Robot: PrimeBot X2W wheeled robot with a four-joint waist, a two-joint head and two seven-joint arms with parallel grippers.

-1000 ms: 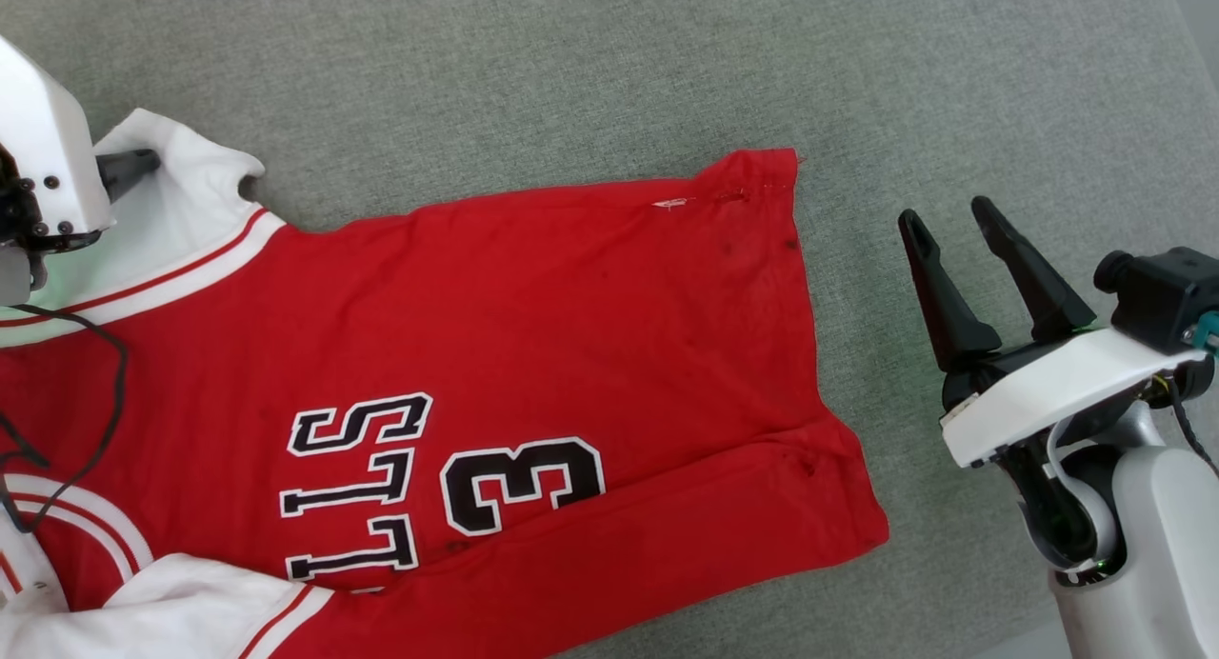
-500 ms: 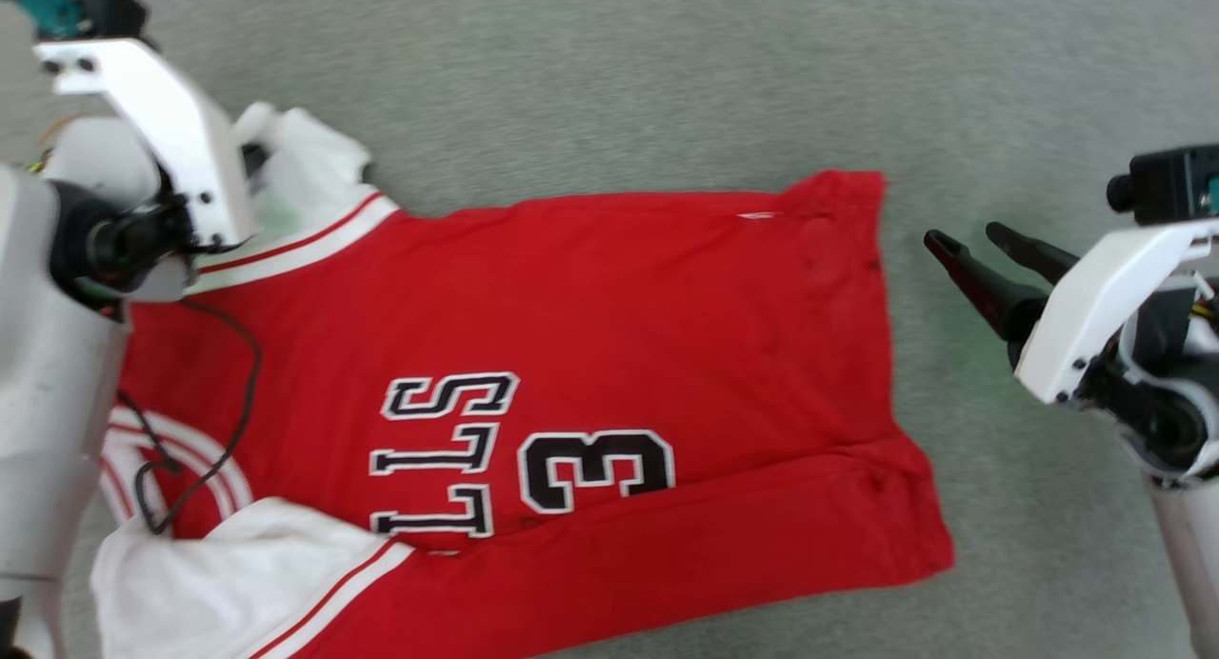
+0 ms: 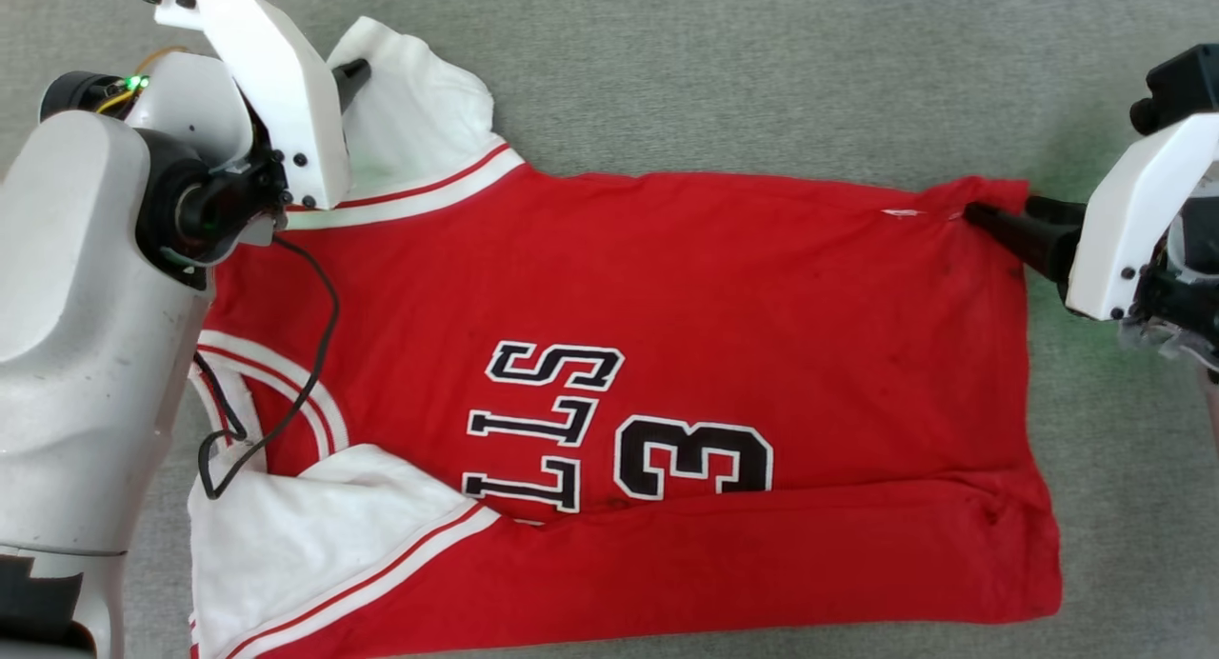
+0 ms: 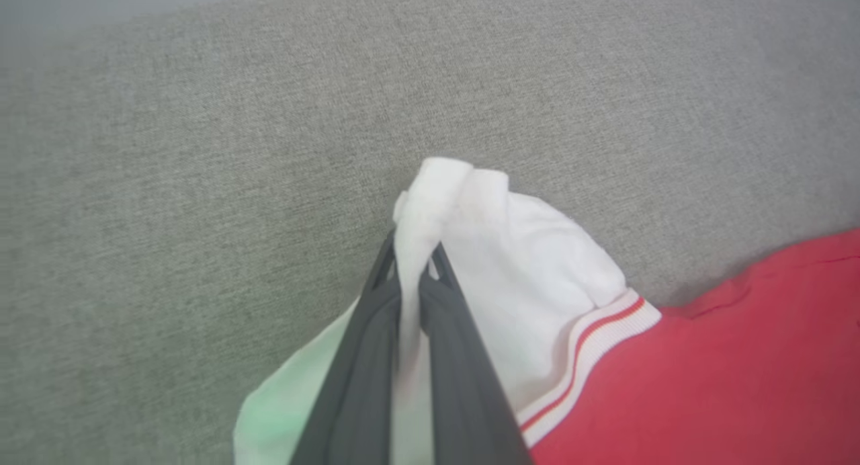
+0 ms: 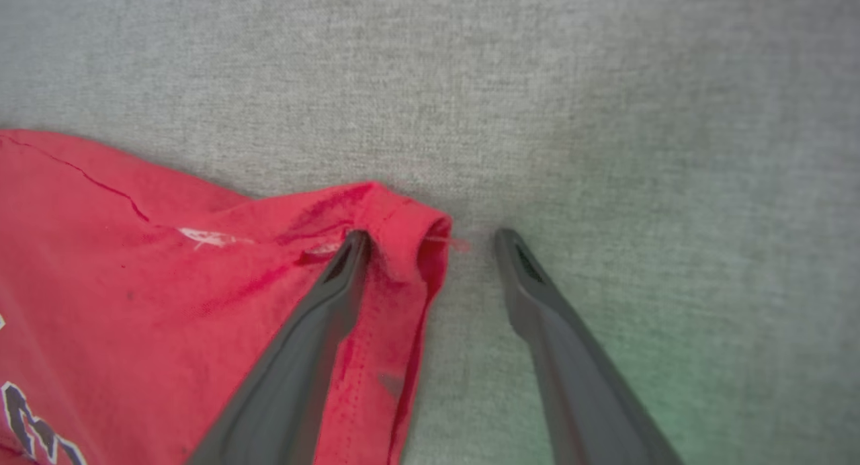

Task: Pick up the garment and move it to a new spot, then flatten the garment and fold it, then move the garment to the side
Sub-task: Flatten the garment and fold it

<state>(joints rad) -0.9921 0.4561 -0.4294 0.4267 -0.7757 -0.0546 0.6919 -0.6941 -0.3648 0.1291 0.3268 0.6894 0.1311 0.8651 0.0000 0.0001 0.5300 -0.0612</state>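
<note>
The sort of place is hard to tell. A soft grey woven surface (image 3: 762, 69), like sofa or mattress upholstery, carries a red sports shirt (image 3: 762, 288), which hints at a home-like laundry setting.

garment (image 3: 762, 288) spread on surface (image 3: 762, 69); sleeves (image 3: 419, 116) left, hem (image 3: 1033, 402) right, lettering (image 3: 619, 430) mid-front.
</note>
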